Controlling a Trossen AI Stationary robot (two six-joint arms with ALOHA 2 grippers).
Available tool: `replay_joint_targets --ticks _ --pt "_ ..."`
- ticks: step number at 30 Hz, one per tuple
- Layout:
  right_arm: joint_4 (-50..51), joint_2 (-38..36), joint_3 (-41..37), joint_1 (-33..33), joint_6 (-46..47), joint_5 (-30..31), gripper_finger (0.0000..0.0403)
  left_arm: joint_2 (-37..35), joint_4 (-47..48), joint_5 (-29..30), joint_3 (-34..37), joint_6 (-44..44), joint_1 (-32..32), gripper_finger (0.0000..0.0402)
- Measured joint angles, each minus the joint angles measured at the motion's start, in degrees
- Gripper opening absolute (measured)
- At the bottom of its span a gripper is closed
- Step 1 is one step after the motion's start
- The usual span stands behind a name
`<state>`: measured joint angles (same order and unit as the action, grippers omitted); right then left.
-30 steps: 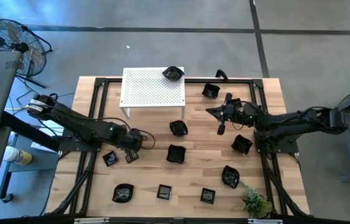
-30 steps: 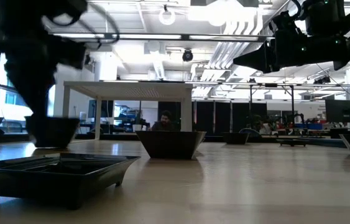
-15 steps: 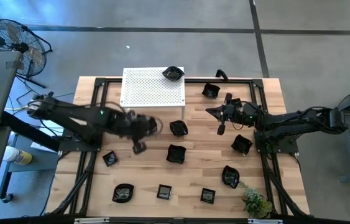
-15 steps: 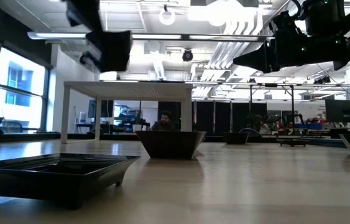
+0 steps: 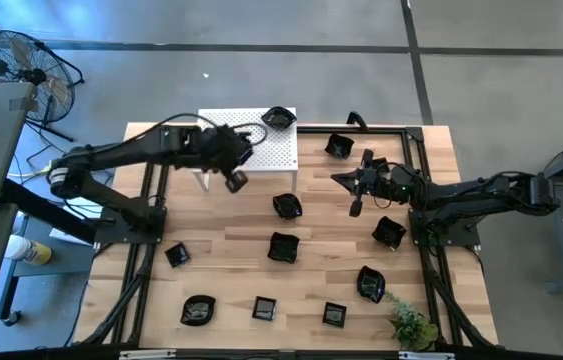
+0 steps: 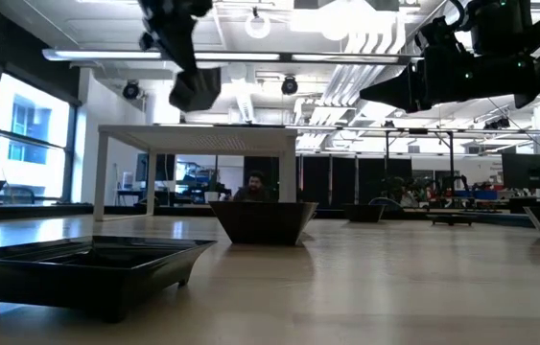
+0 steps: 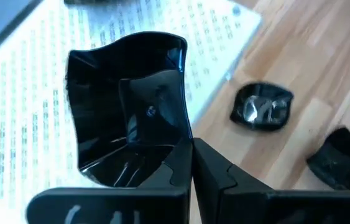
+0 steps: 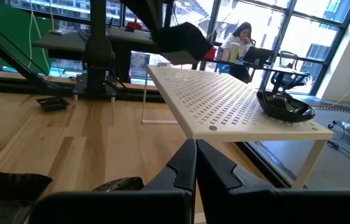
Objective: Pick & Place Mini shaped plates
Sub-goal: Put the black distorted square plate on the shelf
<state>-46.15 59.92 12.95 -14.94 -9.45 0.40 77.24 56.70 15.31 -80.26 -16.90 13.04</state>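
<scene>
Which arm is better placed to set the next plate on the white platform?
Left. Its hand is shut on a plate at the platform's edge; the right hand hangs shut and empty farther off.

An open robotics lab: distant workstations (image 6: 461,206), a seated person (image 8: 242,36), big windows (image 8: 314,28).

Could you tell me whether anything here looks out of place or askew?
Only the carried plate: the left gripper holds it by its rim, tilted, above the white platform's edge. One plate already sits on the platform; the rest lie scattered upright on the table. Nothing looks spilled or damaged.
</scene>
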Motion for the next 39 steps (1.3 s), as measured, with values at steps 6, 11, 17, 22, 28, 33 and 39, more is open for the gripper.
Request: replay_joint_targets --ticks 6,11,17,22,28,33,39 --pt "0.09 0.00 0.02 0.00 0.00 0.02 0.0003 5.35 -1.28 -2.97 -1.64 3.73 4.80 0.0001" --pt "0.22 0.00 0.02 0.00 0.00 0.02 0.0003 8.29 -1.37 -2.61 -4.52 5.99 5.40 0.0001" --pt "0.27 0.00 0.02 0.00 0.00 0.02 0.0003 10.10 -1.28 -0.98 -5.41 6.84 5.35 0.0001" --pt "0.42 0.00 0.02 0.00 0.00 0.02 0.0003 10.63 -0.87 -0.77 -5.37 7.67 5.35 0.0001" --pt "0.44 0.00 0.02 -0.02 -0.02 0.04 0.0003 10.59 -0.85 -0.76 -5.37 7.66 5.35 0.0001" --pt "0.44 0.00 0.02 0.00 -0.02 0.02 0.0003 10.99 -0.78 -0.72 -5.37 7.65 5.34 0.0010" --pt "0.44 0.00 0.02 0.00 -0.02 0.02 0.0003 11.87 -0.54 -0.78 -5.33 7.59 5.33 0.0039"
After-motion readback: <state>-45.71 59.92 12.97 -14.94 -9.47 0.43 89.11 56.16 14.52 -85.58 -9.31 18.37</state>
